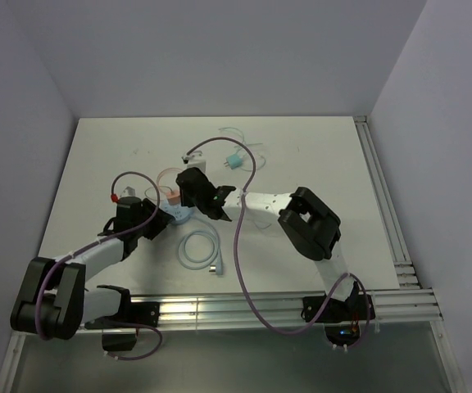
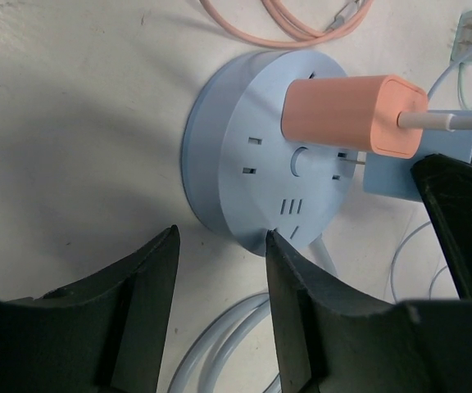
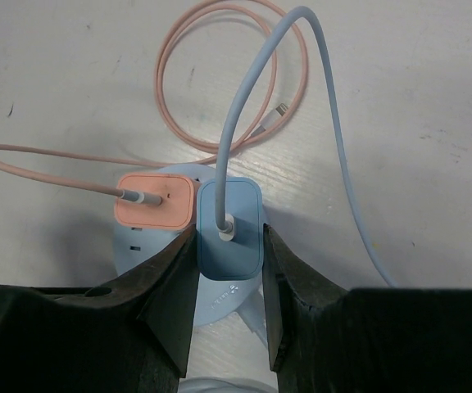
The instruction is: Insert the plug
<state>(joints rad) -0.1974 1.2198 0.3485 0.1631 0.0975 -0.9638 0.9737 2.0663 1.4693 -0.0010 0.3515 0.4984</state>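
The round blue socket hub [image 2: 244,123] lies on the tabletop [image 1: 318,155], left of its middle and about halfway between the near and far edges. An orange charger [image 2: 351,115] sits plugged into the hub's face, its pink cable [image 3: 170,74] looping toward the far edge.

Just beside it is the blue charger [image 3: 229,214], pinched between the two fingers of the right gripper [image 3: 229,233]. Its blue cable [image 3: 334,147] arches away behind it. A sliver of metal pin shows between this charger and the hub, and I cannot tell whether it is fully seated.

The left gripper [image 2: 220,244] is spread with nothing between its fingers, and one fingertip [image 2: 281,254] is at the hub's rim. A coiled white cable [image 1: 197,250] lies nearer the near edge.
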